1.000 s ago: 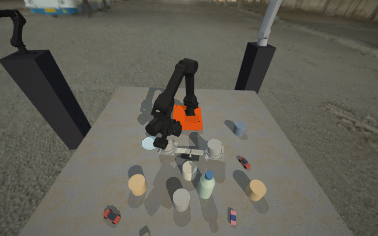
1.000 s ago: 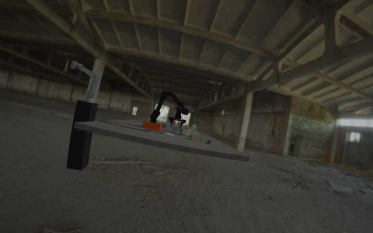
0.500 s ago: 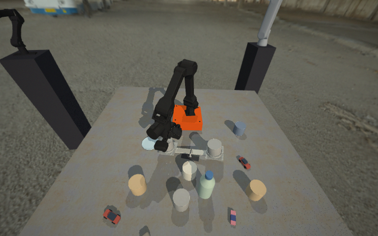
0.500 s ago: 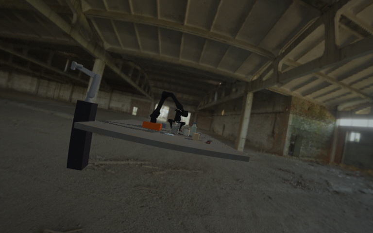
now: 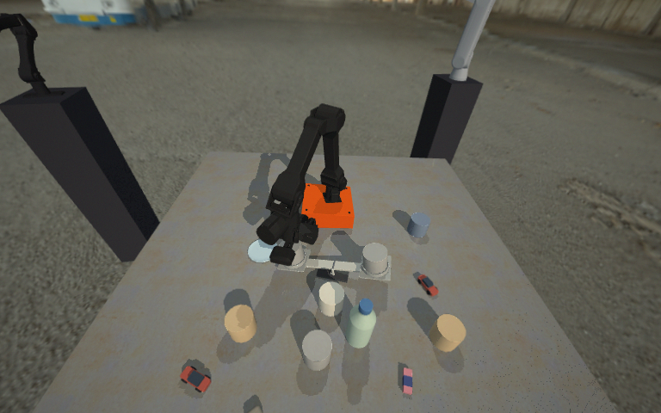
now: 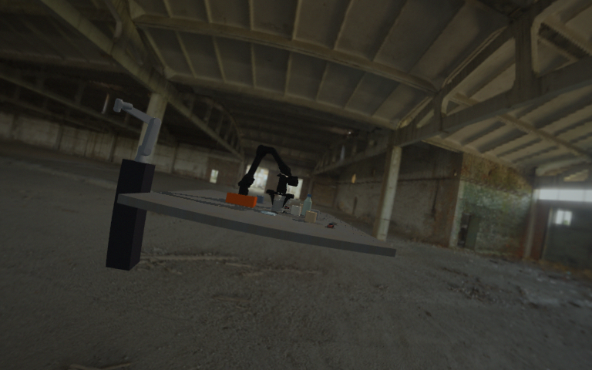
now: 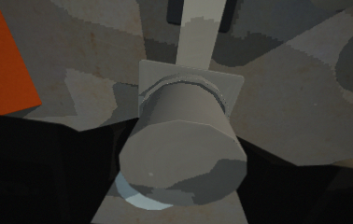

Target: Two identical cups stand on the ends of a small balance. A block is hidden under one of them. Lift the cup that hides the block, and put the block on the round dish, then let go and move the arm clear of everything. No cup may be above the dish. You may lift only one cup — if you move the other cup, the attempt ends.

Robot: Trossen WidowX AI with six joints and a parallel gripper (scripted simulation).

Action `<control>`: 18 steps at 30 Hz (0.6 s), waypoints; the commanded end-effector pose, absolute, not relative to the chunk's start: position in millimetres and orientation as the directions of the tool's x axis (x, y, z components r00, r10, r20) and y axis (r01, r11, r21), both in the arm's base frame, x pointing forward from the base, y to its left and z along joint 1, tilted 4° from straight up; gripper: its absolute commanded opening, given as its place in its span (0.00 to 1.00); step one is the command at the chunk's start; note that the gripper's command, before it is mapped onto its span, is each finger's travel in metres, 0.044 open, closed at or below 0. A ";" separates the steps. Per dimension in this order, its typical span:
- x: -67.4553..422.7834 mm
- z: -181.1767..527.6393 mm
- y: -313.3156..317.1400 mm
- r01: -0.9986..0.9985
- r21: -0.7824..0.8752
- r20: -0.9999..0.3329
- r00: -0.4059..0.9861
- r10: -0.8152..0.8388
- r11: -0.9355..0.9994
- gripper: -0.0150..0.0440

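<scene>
On the desk (image 5: 134, 327), the dish (image 5: 258, 251) lies just left of the balance (image 5: 336, 265); the jaws grasp the left cup (image 7: 183, 154), not yet lifted; the block is hidden; the right cup (image 5: 375, 257) stands untouched; lifting, placing and retreat remain.

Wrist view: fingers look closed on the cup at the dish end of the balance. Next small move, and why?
Probably a short straight lift. The gripper is shut on the cup, which still sits on its pan of the balance. Rising vertically should uncover any block, keep the cup off the dish and spare the other cup.
</scene>
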State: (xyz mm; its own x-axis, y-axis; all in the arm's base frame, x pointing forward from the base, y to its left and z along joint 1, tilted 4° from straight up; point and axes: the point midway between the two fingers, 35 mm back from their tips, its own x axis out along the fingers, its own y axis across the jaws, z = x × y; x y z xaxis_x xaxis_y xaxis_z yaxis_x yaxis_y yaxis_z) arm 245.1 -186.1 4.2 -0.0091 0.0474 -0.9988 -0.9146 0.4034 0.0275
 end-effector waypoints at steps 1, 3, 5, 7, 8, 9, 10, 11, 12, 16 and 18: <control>245.9 5.1 -185.8 -0.914 0.025 -0.999 -0.006 0.050 0.404 0.60; 246.3 6.8 -186.2 -0.914 0.025 -0.999 -0.006 0.050 0.404 0.51; 246.7 9.1 -186.6 -0.914 0.025 -0.999 -0.006 0.050 0.404 0.42; 247.2 11.5 -187.1 -0.914 0.025 -0.999 -0.006 0.050 0.404 0.33; 247.4 12.7 -187.4 -0.914 0.025 -0.999 -0.006 0.050 0.404 0.29; 247.7 13.9 -187.6 -0.914 0.025 -0.999 -0.005 0.050 0.404 0.25; 247.9 15.1 -187.8 -0.914 0.025 -0.999 -0.005 0.050 0.404 0.25; 248.1 16.3 -188.0 -0.914 0.025 -0.999 -0.005 0.049 0.404 0.25; 248.3 17.5 -188.3 -0.914 0.025 -0.999 -0.005 0.049 0.404 0.25; 249.1 22.3 -189.1 -0.914 0.025 -0.999 -0.005 0.049 0.404 0.25; 249.5 24.7 -189.5 -0.914 0.025 -0.999 -0.005 0.049 0.404 0.25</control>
State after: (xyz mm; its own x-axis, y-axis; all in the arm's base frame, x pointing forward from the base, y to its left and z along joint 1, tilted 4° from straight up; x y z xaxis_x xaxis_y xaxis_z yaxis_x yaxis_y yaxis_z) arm 246.2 -187.3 18.7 -0.0168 0.0535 -0.9984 -0.9140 0.4040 0.0370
